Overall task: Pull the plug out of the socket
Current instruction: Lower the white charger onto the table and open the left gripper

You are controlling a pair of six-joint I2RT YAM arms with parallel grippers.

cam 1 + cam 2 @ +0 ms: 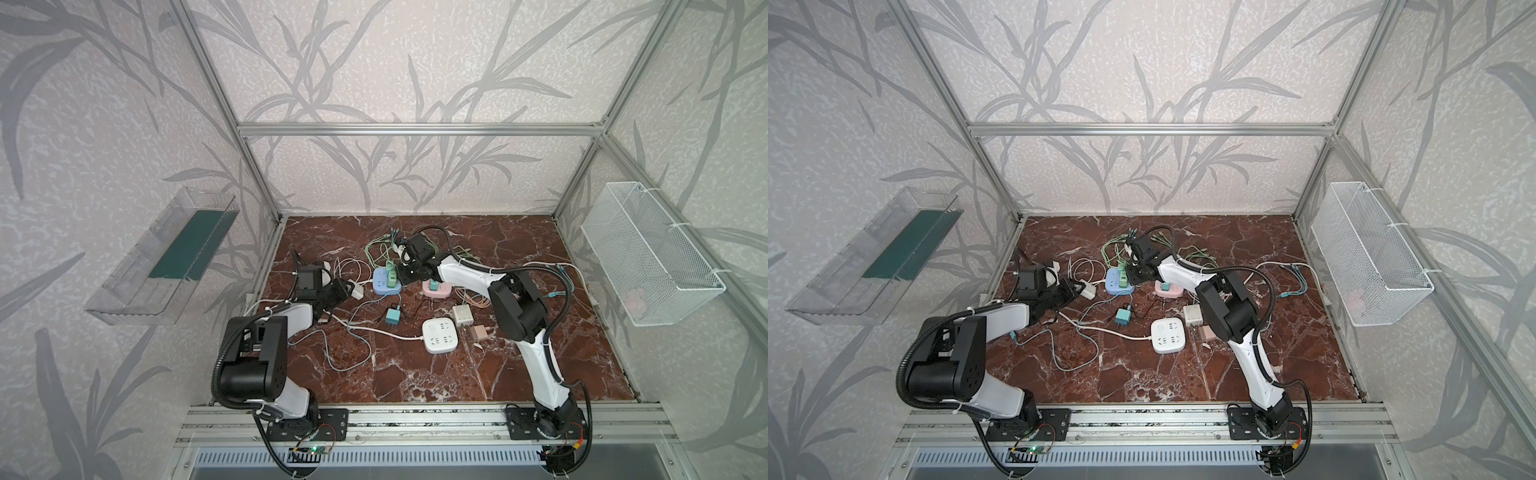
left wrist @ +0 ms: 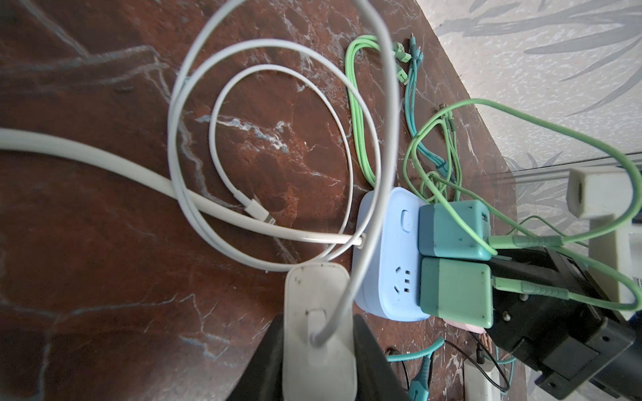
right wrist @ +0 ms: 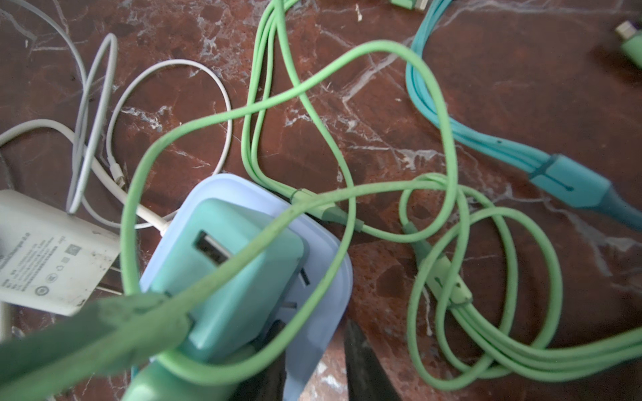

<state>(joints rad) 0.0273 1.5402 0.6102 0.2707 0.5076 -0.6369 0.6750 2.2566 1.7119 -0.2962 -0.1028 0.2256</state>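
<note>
White charger point(image 2: 316, 305) clamped in left hand point(image 2: 318, 347), right hand point(image 3: 312, 333) narrow, pinching blue socket point(image 3: 330, 298) rim beside green plug point(image 2: 455, 291).

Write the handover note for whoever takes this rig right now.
Left gripper: shut on the white charger, prongs bare, just beside the blue socket.
Right gripper: appears clamped on that socket's edge, steadying it.
Done: white charger is out.
To do: put it down, release the socket. A teal charger and a green charger sit plugged in; pull them if wanted.
</note>
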